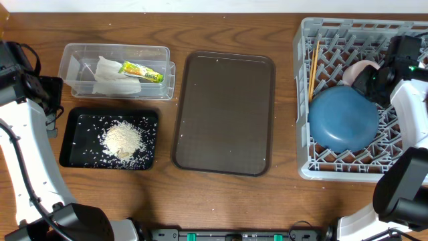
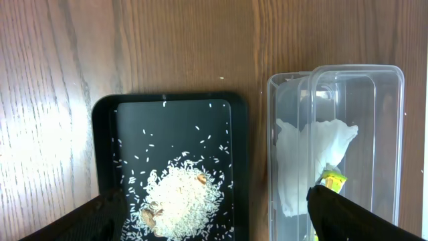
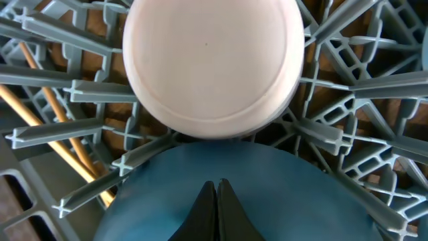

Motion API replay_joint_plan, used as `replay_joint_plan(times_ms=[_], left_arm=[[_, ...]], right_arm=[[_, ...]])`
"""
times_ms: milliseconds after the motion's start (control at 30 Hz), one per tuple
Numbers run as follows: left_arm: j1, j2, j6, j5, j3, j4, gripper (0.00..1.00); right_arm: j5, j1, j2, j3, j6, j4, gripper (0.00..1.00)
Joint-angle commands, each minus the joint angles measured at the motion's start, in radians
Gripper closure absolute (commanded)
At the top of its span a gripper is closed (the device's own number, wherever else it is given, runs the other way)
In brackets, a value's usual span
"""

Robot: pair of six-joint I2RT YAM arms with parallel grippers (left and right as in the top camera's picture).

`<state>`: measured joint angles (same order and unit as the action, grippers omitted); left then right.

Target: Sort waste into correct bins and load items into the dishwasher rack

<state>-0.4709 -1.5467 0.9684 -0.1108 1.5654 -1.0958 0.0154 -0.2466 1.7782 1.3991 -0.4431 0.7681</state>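
Okay, right gripper [image 3: 217, 191] was fully closed, fingertips pressed together with nothing between them, poised over the dark-blue plate [image 3: 294, 201]; couldn't tell whether they touched it. Plate lay domed side up in the grey dishwasher rack [image 3: 374, 87], pink bowl [image 3: 210, 63] upside down just beyond it, wooden chopsticks [image 3: 47, 120] slanted among the pegs on the rack's left side. Left gripper [image 2: 207, 197] was spread wide and empty, hovering above the black tray [image 2: 103, 134] and the clear container [image 2: 394, 134]. Rice crumbs [image 2: 177, 197] were heaped in the black tray; on the overhead view the container sat behind it, holding the crumpled napkin [image 2: 301, 154] and the yellow-green wrapper [image 2: 332, 178]. Brown serving tray [image 1: 224, 114] sat between the bins and the rack.
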Motion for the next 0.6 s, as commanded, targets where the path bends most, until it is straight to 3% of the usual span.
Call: replay_joint_plan(times_ms=[0,300,400,433,533,567], left_arm=[[-0.005,-0.004,-0.002,-0.005,0.003,-0.003,0.11],[-0.005,-0.004,-0.002,-0.005,0.003,-0.003,0.11],[-0.005,-0.004,-0.002,-0.005,0.003,-0.003,0.11],[-0.005,-0.004,-0.002,-0.005,0.003,-0.003,0.11],[-0.005,-0.004,-0.002,-0.005,0.003,-0.003,0.11],[-0.005,-0.004,-0.002,-0.005,0.003,-0.003,0.11]], right_arm=[[0.056,0.032,0.02,-0.003,-0.039,0.012,0.99],[0.088,0.029,-0.055,0.078,-0.025,0.064,0.99],[0.042,0.032,-0.131,0.136,0.015,0.117,0.9],[0.005,0.032,-0.158,0.15,0.04,0.128,0.82],[-0.121,0.032,-0.25,0.172,0.122,0.137,0.34],[-0.152,0.032,-0.285,0.172,0.135,0.138,0.24]])
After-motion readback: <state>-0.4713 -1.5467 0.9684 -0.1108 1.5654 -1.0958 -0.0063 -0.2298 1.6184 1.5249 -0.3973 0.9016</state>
